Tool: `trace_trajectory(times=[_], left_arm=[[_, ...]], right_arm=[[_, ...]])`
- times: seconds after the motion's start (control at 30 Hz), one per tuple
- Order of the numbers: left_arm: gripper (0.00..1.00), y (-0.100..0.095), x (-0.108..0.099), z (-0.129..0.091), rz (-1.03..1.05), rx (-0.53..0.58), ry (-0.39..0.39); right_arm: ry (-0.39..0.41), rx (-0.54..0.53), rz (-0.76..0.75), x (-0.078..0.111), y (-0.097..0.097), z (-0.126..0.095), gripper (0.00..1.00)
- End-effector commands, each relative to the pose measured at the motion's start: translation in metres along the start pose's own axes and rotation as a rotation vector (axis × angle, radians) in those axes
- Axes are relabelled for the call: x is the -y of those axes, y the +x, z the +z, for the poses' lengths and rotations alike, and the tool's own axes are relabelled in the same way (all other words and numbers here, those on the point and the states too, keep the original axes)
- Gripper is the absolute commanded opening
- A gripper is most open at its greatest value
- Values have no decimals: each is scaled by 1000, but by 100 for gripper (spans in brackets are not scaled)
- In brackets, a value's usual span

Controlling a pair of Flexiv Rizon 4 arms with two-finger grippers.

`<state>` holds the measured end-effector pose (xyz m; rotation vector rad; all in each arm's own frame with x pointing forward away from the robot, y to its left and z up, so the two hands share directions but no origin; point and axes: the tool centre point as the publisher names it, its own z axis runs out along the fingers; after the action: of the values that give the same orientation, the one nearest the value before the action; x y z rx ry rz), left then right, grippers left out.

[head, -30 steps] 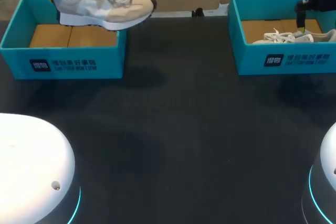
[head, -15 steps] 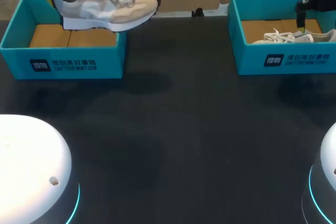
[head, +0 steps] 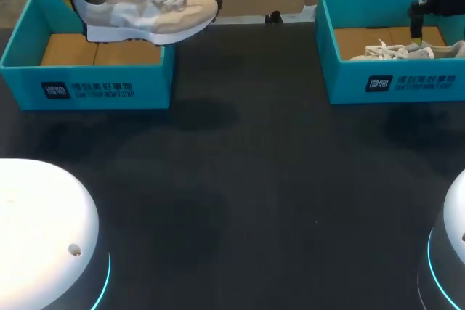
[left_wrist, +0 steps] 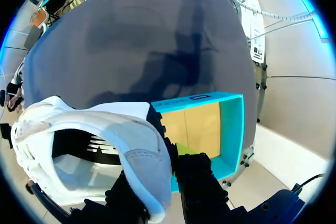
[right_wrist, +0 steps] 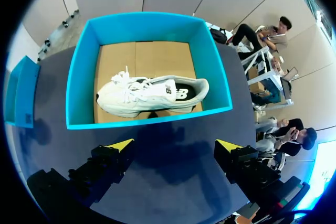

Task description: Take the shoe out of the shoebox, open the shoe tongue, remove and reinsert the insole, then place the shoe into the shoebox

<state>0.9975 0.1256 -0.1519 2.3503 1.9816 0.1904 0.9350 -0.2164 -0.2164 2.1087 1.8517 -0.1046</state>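
Left hand (left_wrist: 164, 165) clenched on the heel of the white-and-beige lace-up sneaker (head: 145, 6). It holds the sneaker upright in the air over the left teal cardboard shoebox (head: 87, 89), with the toe past that box's right wall. The box's brown cardboard floor is visible under the sneaker. Right hand (right_wrist: 175, 145) released, fingers wide apart, hovering above the right teal cardboard shoebox (right_wrist: 79, 87). A second white sneaker (right_wrist: 152, 95) stands upright inside that box. Both boxes sit well apart at the far edge of the black bench (head: 254, 179).
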Motion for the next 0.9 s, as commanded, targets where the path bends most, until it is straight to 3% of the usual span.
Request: trace_trajectory(times=[0.03,0.47,0.9], left_arm=[[0,-12,16,-6,-6,-11,0],[0,-55,76,-26,-46,-99,11],[0,-104,120,-19,-89,-107,77]], right_arm=[[-1,0,0,0,0,0,100],[-1,0,0,0,0,0,100],[-1,0,0,0,0,0,100]])
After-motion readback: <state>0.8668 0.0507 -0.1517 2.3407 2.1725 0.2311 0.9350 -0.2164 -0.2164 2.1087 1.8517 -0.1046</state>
